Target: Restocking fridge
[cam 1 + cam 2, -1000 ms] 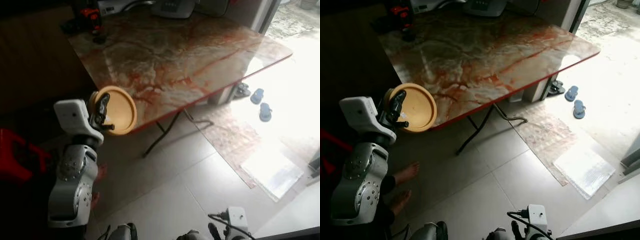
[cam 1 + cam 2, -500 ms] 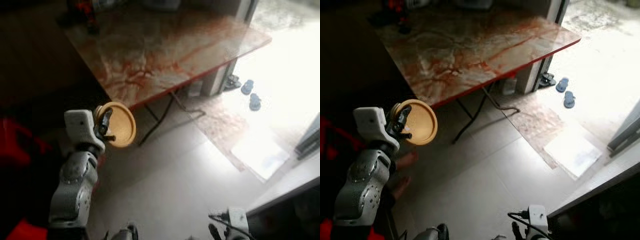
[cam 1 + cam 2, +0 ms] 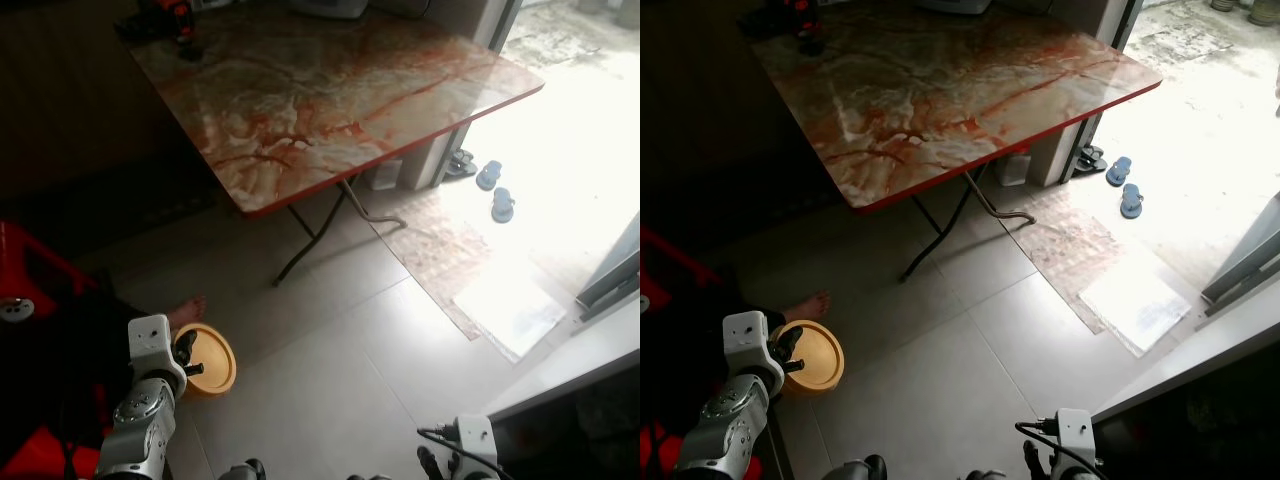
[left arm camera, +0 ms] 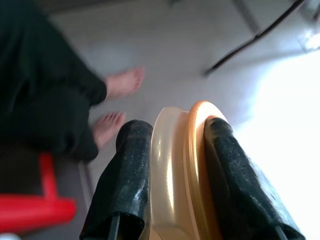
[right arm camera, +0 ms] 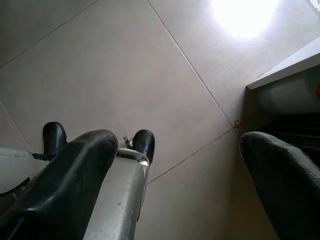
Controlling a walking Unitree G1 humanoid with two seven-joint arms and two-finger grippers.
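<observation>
Two arms: left one working, right one hanging low
left gripper (image 4: 175, 170): fingers (image 4: 122, 175) clamped across a round container with a yellow lid (image 3: 212, 358), one finger on the lid, one on the paler body, container edge-on between them in the wrist view
container position: held low at the robot's left side, above the tiled floor (image 3: 330, 360), well apart from the table (image 3: 320, 90)
container attitude: tilted, lid toward the camera in the head views
right gripper (image 5: 175, 165): fingers spread wide, nothing between them, pointing down at floor tiles; robot's own foot (image 5: 144, 145) below it
person: bare feet (image 4: 122, 82) and dark trouser leg (image 4: 45, 85) just beside the container, on the robot's left
red chair (image 3: 25, 275): at left edge, near the person
table: marbled red-and-cream top with a red edge, folding black legs, ahead of the robot
table load: dark items with a red part (image 3: 165, 15) at the far left corner, too blurred to identify
sandals (image 3: 495, 190): blue pair on the bright floor beyond the table
mat (image 3: 440, 250): patterned, on the floor near the sandals
fridge: cannot tell where it is
</observation>
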